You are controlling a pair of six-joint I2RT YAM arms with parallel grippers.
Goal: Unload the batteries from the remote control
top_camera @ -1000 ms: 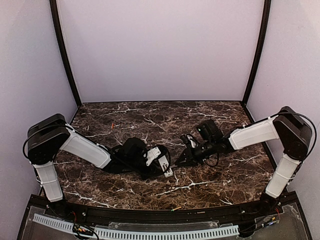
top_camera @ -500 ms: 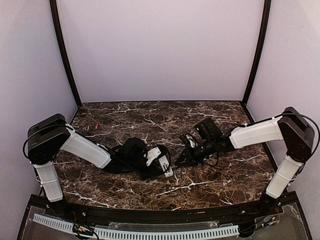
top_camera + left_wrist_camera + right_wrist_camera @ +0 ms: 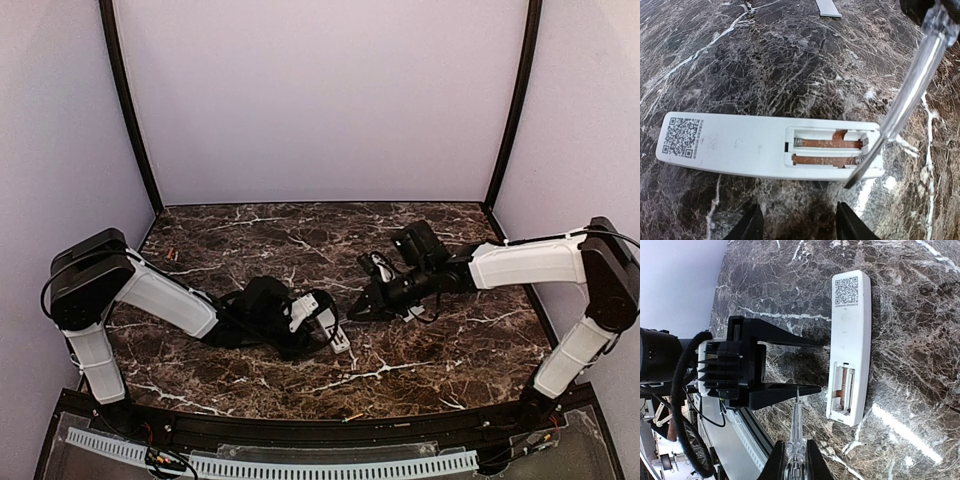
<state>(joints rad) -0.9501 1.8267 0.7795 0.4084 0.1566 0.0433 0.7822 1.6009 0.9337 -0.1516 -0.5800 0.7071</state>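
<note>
The white remote control [image 3: 740, 145] lies back-up on the marble, its battery recess [image 3: 830, 150] uncovered. Two orange-copper strips and springs show inside; I cannot tell whether they are batteries or lining. A small orange battery [image 3: 170, 252] lies far left on the table. My left gripper [image 3: 800, 225] is open, its tips just short of the remote's long edge [image 3: 338, 342]. My right gripper [image 3: 795, 462] is shut on a clear-handled screwdriver [image 3: 796, 425], whose tip hangs beside the recess end of the remote [image 3: 850, 355].
A flat white cover piece [image 3: 829, 7] lies on the marble beyond the remote. A small yellow-orange stick [image 3: 352, 415] rests on the black front rail. Walls close the table [image 3: 450, 370] on three sides.
The left jaws have widened and let go of the remote. The small orange battery has rolled left along the table. The right arm has risen slightly.
</note>
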